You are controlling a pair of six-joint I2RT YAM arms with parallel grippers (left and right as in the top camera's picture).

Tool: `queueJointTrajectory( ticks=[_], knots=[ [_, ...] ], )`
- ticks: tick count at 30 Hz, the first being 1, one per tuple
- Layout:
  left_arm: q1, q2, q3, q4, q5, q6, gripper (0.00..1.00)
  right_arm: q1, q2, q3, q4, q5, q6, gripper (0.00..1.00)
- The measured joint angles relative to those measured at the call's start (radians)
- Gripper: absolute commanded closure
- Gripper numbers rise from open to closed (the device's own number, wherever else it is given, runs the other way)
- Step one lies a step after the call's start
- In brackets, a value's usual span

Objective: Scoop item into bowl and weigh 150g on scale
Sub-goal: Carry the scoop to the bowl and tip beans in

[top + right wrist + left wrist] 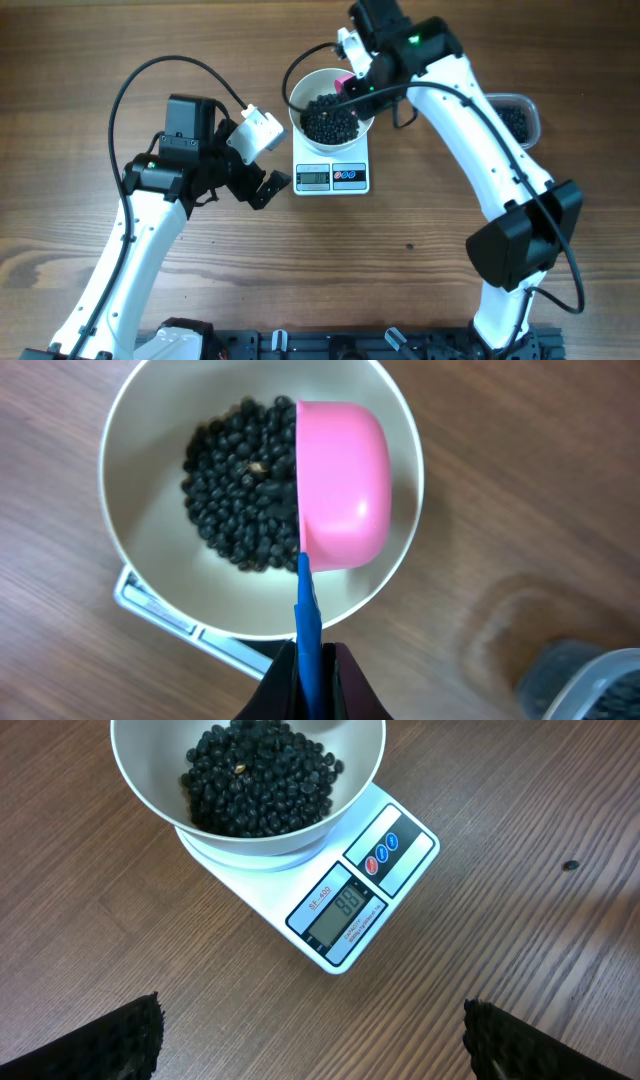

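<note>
1. Beads are lying in the bowl on the scale; light and loose, they are likely rolling freely.
2. Right gripper is pinching the scoop by its handle, the proper hold.
3. Left gripper is hanging spread, empty.

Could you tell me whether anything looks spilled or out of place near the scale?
One black bead lies alone on the bare table, apart from the scale and outside the bowl. Nothing else looks spilled.

The scoop and right arm cover the bowl; bare table lies open before the scale.
</note>
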Motion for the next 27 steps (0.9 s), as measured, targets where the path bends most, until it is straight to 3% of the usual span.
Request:
queueJointTrajectory(
  ticks=[8, 27],
  knots=[
    [0.000, 0.000, 0.000, 0.000, 0.000, 0.000, 0.00, 0.057, 0.000, 0.000, 0.024, 0.150, -0.001, 0.96],
    [0.000, 0.000, 0.000, 0.000, 0.000, 0.000, 0.00, 0.057, 0.000, 0.000, 0.049, 0.130, -0.005, 0.96]
  ],
)
